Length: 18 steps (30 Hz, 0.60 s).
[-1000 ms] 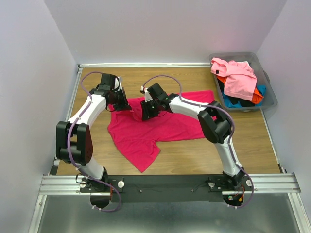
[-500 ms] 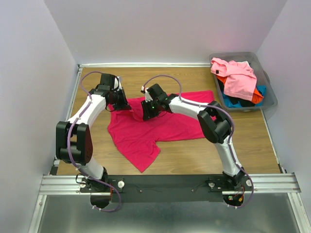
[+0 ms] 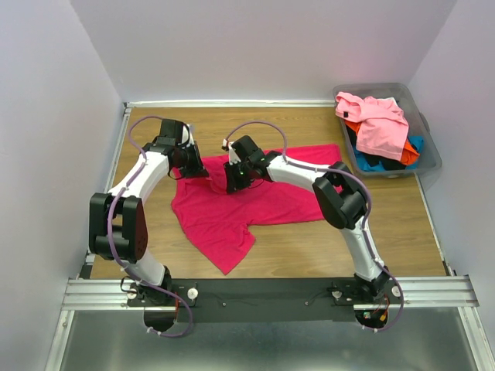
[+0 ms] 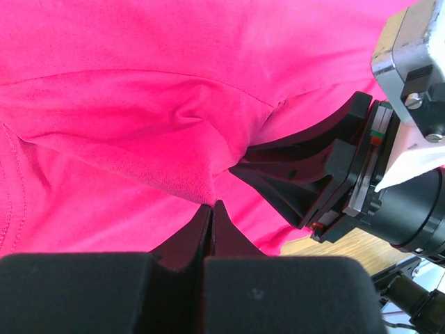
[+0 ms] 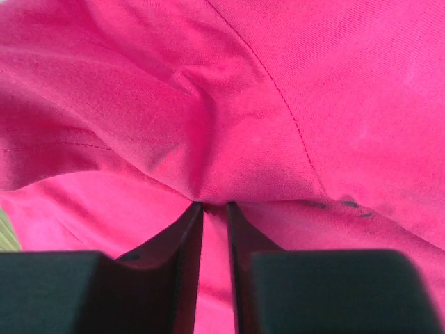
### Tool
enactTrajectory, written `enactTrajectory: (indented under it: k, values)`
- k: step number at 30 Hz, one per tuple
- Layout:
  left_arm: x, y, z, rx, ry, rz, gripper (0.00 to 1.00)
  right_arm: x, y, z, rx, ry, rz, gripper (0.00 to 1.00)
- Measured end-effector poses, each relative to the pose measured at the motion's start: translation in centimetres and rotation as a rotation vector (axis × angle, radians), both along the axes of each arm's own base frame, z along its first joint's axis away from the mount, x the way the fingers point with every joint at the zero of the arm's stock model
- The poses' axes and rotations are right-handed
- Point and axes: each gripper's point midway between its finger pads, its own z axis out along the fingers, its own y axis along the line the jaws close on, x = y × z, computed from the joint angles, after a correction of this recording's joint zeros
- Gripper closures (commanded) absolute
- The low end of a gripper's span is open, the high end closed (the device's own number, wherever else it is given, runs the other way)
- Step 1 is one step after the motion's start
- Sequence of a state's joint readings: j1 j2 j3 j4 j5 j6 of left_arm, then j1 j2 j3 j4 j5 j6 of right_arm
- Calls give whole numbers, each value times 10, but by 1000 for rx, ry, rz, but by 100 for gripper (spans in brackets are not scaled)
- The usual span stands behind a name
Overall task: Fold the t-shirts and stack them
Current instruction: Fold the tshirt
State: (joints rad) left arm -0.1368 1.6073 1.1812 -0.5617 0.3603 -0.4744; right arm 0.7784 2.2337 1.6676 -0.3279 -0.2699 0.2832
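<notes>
A bright crimson t-shirt (image 3: 255,202) lies spread and creased on the wooden table, one sleeve pointing toward the near edge. At its far left edge my left gripper (image 3: 203,171) is shut on a fold, the cloth pinched at the fingertips (image 4: 211,205). Close beside it, my right gripper (image 3: 232,185) is closed on a bunched fold of the same shirt (image 5: 229,139), with only a narrow slit between its jaws (image 5: 214,204). The left wrist view shows the right gripper's black fingers (image 4: 278,170) pressed into the cloth. More t-shirts, light pink (image 3: 379,120) on top of orange, blue and black, sit heaped at the back right.
A grey plastic bin (image 3: 430,154) at the back right corner holds the heap of shirts. Bare wooden tabletop (image 3: 309,247) lies in front of the crimson shirt. White walls close in the table on the left, right and far sides.
The right gripper's jaws have narrowed onto the fold of crimson cloth and it has shifted slightly. The left arm and the shirt's outline have hardly moved.
</notes>
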Motion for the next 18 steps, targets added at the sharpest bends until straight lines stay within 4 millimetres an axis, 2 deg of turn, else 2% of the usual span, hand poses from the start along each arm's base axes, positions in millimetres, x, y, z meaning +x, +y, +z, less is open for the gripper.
enactTrajectory:
  k: [6, 13, 18]
  values:
    - [-2, 2, -4, 4, 7, 0, 98, 1, 1, 0, 2, -3, -5, 92]
    - [-10, 6, -11, 11, 26, 0, 98, -4, -8, -5, -15, -4, -14, 98]
    - [-23, 9, -19, 17, 51, -1, 98, -13, -18, 4, -21, -6, -20, 99]
